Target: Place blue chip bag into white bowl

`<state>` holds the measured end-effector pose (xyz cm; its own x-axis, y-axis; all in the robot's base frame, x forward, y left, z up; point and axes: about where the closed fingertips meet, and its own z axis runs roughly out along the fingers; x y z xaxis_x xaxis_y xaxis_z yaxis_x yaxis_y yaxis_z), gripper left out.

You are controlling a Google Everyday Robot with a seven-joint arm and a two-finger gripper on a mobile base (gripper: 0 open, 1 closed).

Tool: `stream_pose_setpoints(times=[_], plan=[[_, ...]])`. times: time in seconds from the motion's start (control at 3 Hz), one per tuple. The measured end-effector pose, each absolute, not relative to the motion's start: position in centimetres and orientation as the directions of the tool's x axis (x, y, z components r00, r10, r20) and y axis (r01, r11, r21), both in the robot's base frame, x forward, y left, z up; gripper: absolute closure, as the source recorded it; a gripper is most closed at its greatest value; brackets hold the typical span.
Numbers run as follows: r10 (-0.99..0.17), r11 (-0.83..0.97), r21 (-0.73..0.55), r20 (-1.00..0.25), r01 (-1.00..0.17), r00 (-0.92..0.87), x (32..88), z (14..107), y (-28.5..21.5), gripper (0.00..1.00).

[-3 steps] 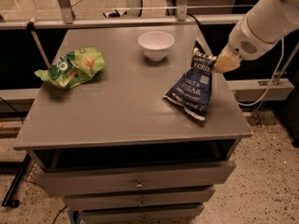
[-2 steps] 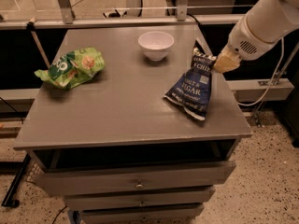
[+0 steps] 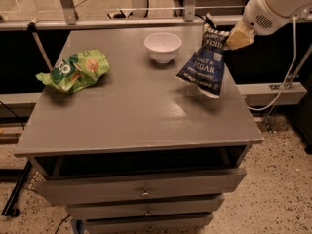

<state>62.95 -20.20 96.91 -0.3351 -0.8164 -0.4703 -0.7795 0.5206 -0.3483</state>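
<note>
The blue chip bag (image 3: 205, 62) is dark navy with white lettering. It hangs in the air over the right side of the grey table (image 3: 136, 111), its lower end just above the top. My gripper (image 3: 230, 37) is shut on the bag's upper right corner, coming in from the upper right on a white arm. The white bowl (image 3: 163, 47) stands upright and empty at the back middle of the table, a short way left of the hanging bag.
A bright green snack bag (image 3: 74, 71) lies on the left side of the table. Drawers (image 3: 144, 193) are below the table's front edge. A metal rail (image 3: 122, 9) runs behind the table, and a cable (image 3: 282, 87) hangs at the right.
My gripper has lifted the blue chip bag off the table; it now hangs above the top, a little higher and nearer the bowl.
</note>
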Motion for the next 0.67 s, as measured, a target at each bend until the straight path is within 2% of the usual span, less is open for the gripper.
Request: stream_pose_setpoints(times=[0.67], plan=[[-0.814, 0.513, -0.431, -0.518, -0.742, -0.262, 67.4, 100.2, -18.4, 1.0]])
